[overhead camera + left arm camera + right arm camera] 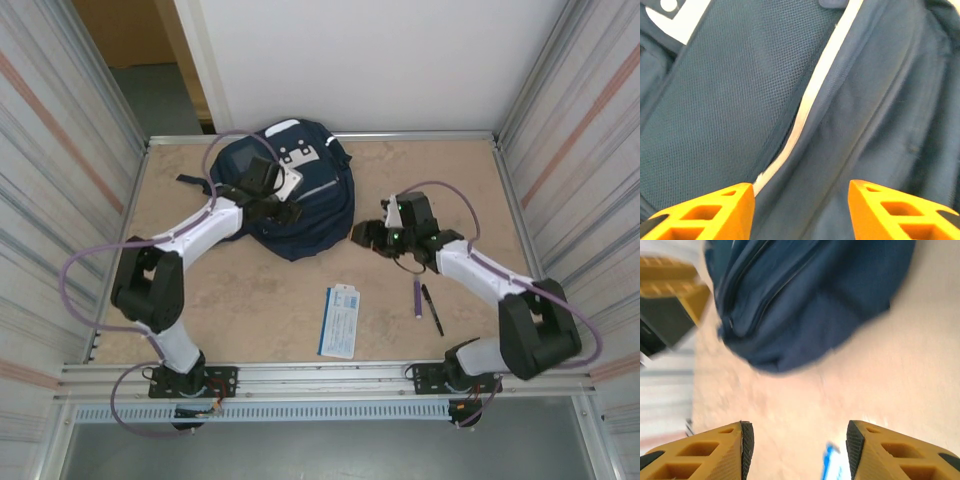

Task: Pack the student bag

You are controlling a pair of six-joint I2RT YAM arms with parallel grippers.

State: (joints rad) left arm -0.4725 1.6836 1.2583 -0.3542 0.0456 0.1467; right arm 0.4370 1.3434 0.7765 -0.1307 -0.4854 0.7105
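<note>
Navy fabric bag (320, 215) lies flat at upper centre of the top view, front up, likely so both arms can reach its openings. Left gripper (801, 200) hangs over the mesh panel w/ fingers spread, nothing between them, prob. lining up on the seam beside the pale stripe. Right gripper (799, 440), centre right, is also spread & empty and faces the bag's lower edge, apparently to steady it. Booklet (339, 322) & pens (432, 310) wait lower centre, unpacked.

One student bag (300, 215), one blue-and-white booklet (340, 322), two pens: a purple pen (418, 298) and a black pen (432, 310).
</note>
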